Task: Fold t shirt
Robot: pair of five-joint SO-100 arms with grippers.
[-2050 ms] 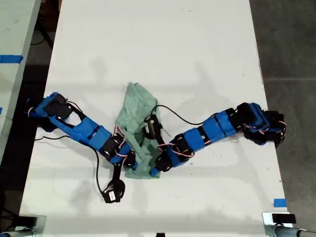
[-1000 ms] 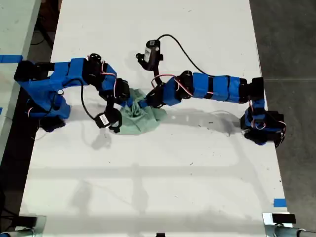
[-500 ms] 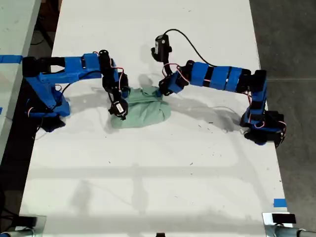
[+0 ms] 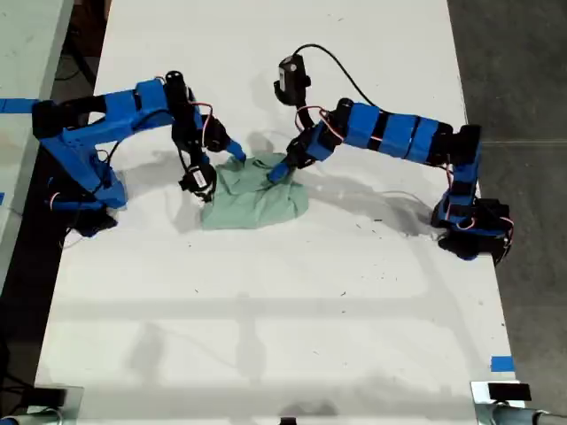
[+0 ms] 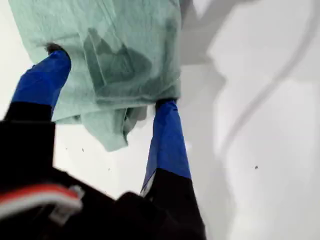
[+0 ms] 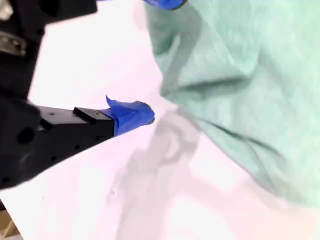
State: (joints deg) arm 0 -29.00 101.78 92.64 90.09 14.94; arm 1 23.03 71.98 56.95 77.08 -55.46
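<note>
So the t shirt (image 4: pixel 252 202) is bunched into a wrinkly mint-green lump on the white table (image 4: pixel 283 310), above the middle and a bit toward the exterior view's left. Both arms reach in over it from opposite sides.

The arm coming from the exterior view's right is stretched nearly flat across the table. Its base sits at that view's right edge and its wrist dips down at the end. That one carries my first gripper (image 4: pixel 277 171), parked over the far edge of the shirt. In the first wrist view my first gripper (image 5: pixel 107 82) is spread wide. The shirt lies on the table below the two blue fingertips (image 5: pixel 42 80), but they aren't clamping it.

The arm from the exterior view's left is humped up at the elbow and bends back down. It puts my second gripper (image 4: pixel 232 152) at the shirt's far corner on that side. In the second wrist view my second gripper (image 6: pixel 150 59) looks spread too. One blue fingertip (image 6: pixel 131 116) is over bare table just beside the cloth (image 6: pixel 250 75), with nothing held.
</note>
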